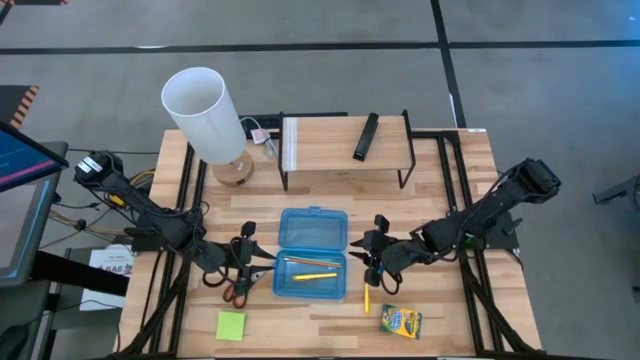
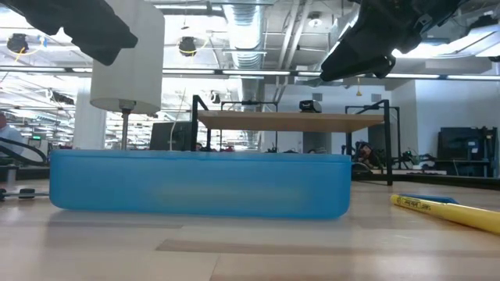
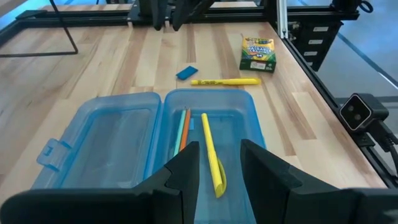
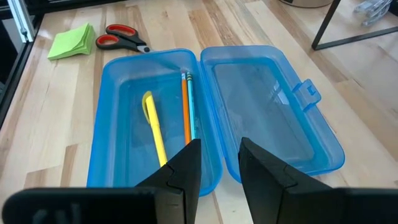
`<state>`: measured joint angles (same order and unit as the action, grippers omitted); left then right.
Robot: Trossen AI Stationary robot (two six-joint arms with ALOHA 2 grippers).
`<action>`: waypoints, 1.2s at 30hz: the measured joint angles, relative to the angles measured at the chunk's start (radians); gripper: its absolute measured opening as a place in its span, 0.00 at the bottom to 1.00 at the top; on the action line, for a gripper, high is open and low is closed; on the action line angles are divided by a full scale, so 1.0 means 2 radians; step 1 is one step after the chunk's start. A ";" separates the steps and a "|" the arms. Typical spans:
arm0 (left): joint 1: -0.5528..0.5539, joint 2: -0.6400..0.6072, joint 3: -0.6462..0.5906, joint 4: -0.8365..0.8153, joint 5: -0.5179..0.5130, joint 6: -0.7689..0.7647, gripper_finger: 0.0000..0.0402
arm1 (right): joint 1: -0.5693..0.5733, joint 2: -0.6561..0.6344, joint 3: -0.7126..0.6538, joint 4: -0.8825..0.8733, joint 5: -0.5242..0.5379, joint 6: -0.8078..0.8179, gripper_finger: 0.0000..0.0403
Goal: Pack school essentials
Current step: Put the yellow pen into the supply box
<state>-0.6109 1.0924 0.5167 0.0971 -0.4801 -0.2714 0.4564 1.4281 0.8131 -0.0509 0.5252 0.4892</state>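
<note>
A translucent blue case (image 1: 312,255) lies open in the middle of the table. Its near half holds a yellow marker (image 3: 211,155), an orange pencil (image 4: 185,112) and a teal pencil (image 4: 191,112). My left gripper (image 1: 255,262) (image 3: 219,171) hovers open at the case's left side. My right gripper (image 1: 368,258) (image 4: 219,168) hovers open at its right side. On the table lie orange-handled scissors (image 1: 237,290), a lime-green sticky-note pad (image 1: 231,325), a second yellow marker (image 3: 225,81), a small blue eraser (image 3: 186,73) and a crayon box (image 1: 400,321).
A white lamp (image 1: 205,115) stands at the far left of the table. A wooden shelf riser (image 1: 345,140) on black legs stands at the far edge, with a black bar-shaped remote (image 1: 366,137) on it. Bare wood lies along the near edge between the pad and the crayon box.
</note>
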 joint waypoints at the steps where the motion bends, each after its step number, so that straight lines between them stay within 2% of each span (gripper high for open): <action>1: 0.000 0.000 0.000 0.000 0.000 -0.001 0.26 | 0.000 0.000 0.000 0.000 0.000 0.000 0.32; 36: 0.000 0.000 0.000 0.015 -0.001 0.000 0.26 | 0.001 0.000 0.000 0.002 0.001 0.006 0.32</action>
<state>-0.6109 1.0927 0.5167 0.1263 -0.4826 -0.2708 0.4576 1.4281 0.8131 -0.0460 0.5268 0.5013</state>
